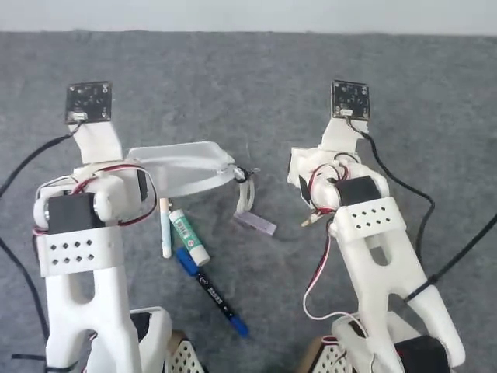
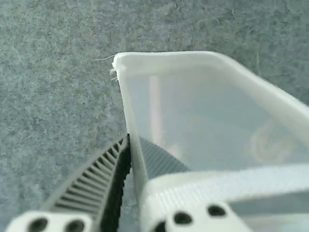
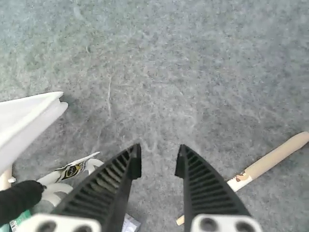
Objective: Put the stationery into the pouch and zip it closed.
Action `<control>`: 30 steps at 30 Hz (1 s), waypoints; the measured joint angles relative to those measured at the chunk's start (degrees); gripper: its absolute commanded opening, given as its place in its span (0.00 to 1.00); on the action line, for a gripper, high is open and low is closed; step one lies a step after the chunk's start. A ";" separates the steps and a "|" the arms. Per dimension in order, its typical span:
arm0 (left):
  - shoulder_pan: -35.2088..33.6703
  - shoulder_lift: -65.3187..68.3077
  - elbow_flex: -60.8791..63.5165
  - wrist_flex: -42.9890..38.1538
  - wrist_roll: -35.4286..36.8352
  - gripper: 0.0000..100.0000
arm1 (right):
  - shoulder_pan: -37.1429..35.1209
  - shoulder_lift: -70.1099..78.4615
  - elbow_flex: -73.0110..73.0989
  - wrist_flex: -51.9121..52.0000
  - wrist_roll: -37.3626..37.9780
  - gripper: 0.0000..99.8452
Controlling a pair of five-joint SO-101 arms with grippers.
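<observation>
The translucent white pouch [image 1: 186, 167] lies open on the grey carpet, its black zip pull [image 1: 245, 175] at its right end. My left gripper [image 2: 129, 140] is shut on the pouch's [image 2: 207, 121] wall at the left end, one finger [image 2: 108, 186] outside and one inside. Below the pouch lie a white pen [image 1: 165, 229], a green-labelled stick [image 1: 190, 238] and a blue-capped black marker [image 1: 214, 294]. My right gripper [image 3: 158, 162] hangs open over bare carpet right of the pouch. A beige pencil [image 3: 270, 162] [image 1: 314, 220] lies beside it.
A white strap loop [image 1: 247, 198] and a pale tag [image 1: 256, 222] trail from the zip end. Cables run along both outer sides of the arms. Grey carpet [image 1: 233, 85] stretches to the back wall.
</observation>
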 measured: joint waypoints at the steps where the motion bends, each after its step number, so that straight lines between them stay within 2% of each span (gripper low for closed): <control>1: 0.00 0.00 0.62 -0.70 0.18 0.01 | -0.09 0.00 0.00 0.00 0.00 0.13; 11: -0.53 0.00 1.14 -1.85 0.53 0.01 | 0.09 0.00 0.00 0.00 0.00 0.13; 19: -2.11 0.00 1.14 -2.02 0.62 0.01 | 4.13 0.00 -2.90 7.74 0.00 0.13; 25: -2.11 0.00 1.14 -2.02 0.62 0.01 | 6.51 0.00 -4.04 8.35 -1.32 0.13; 30: -2.11 0.00 1.14 -2.02 0.62 0.01 | 11.25 4.40 -8.53 8.79 -2.81 0.13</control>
